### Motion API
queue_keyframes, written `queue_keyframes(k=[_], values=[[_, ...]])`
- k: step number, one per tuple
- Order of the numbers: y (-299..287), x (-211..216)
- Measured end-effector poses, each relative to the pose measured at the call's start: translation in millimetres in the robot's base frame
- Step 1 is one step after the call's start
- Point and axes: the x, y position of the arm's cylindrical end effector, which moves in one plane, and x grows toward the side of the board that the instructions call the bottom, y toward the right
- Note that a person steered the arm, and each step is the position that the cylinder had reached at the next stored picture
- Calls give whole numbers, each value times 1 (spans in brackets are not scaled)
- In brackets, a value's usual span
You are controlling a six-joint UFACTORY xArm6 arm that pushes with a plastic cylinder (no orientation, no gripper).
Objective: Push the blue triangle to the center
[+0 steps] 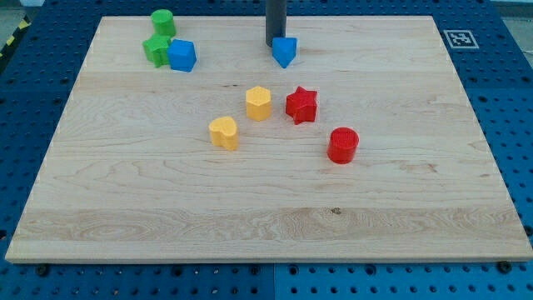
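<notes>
The blue triangle (285, 52) lies near the view's top, above the red star (301, 105). My tip (275, 44) stands right against the triangle's upper left side. The rod rises from there out of the view's top. The triangle sits above the middle cluster of blocks.
A blue cube (181, 56), a green star (155, 48) and a green cylinder (162, 21) cluster at the top left. A yellow hexagon (259, 103), a yellow heart-like block (224, 132) and a red cylinder (342, 145) lie around the board's middle. A marker tag (460, 38) is at the top right.
</notes>
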Motion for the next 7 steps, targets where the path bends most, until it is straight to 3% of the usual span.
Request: queue_keyframes(k=[3, 7], values=[[46, 32], [15, 34]])
